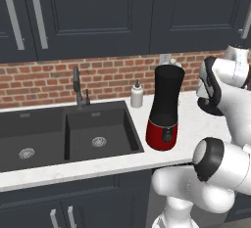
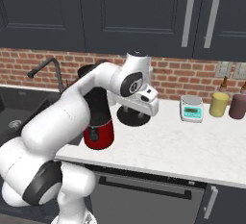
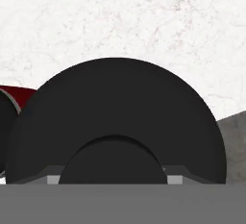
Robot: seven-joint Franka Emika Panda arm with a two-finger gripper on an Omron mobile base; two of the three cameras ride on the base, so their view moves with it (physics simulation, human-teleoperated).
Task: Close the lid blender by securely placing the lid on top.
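End effector: I read the fingers as pinched on the central knob of the lid; in the hand view the black disc sits right under the camera, fingertips showing just beside the knob.
Lid: held by the knob so the disc hangs flat, which I judge suits a level drop onto a mouth. In the right base view it hangs under the hand, above the counter, beside the blender.
Blender: upright on the counter near the sink, black jar on red base, mouth open, not yet capped.
Clearance: lid sits lower than the jar top, so I judge a lift must come before the move across.
Bystanders: white bottle behind the blender; scale well apart.
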